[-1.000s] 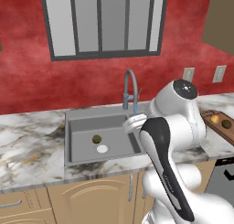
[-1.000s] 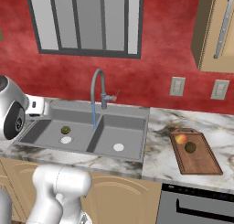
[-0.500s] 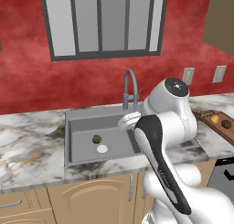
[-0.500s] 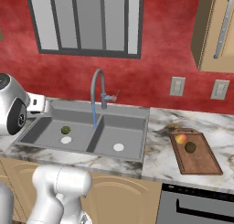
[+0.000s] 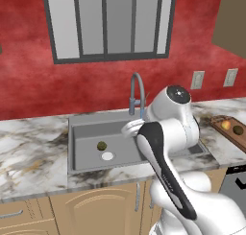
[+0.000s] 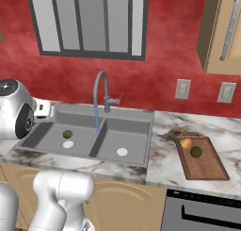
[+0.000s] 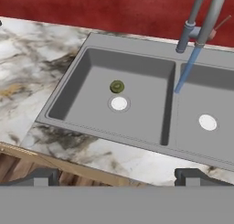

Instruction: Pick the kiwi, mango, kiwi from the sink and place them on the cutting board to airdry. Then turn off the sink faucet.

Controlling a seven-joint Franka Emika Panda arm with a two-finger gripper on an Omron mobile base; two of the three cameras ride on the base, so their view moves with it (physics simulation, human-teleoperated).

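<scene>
Olive-green, the last kiwi (image 7: 117,86) sits left of centre in the sink (image 7: 68,88), beside the drain. The arm has swung back from the cutting board (image 6: 201,166); the gripper (image 7: 116,176) hangs empty, fingers apart, ready to descend.

Sink (image 6: 141,118): set in the counter (image 6: 164,154), under the window (image 6: 87,22).
Faucet (image 6: 101,91): behind the sink, at the divider between the two basins.
Kiwi in sink (image 7: 117,86): in the left basin, just beside the drain (image 7: 119,103), at its 12 o'clock in the hand view.
Cutting board (image 6: 207,166): on the counter at 3 o'clock of the sink, well apart.
Mango (image 6: 186,143): on the board's far end.
Kiwi on board (image 6: 196,152): just beside the mango, at its 4 o'clock.
</scene>
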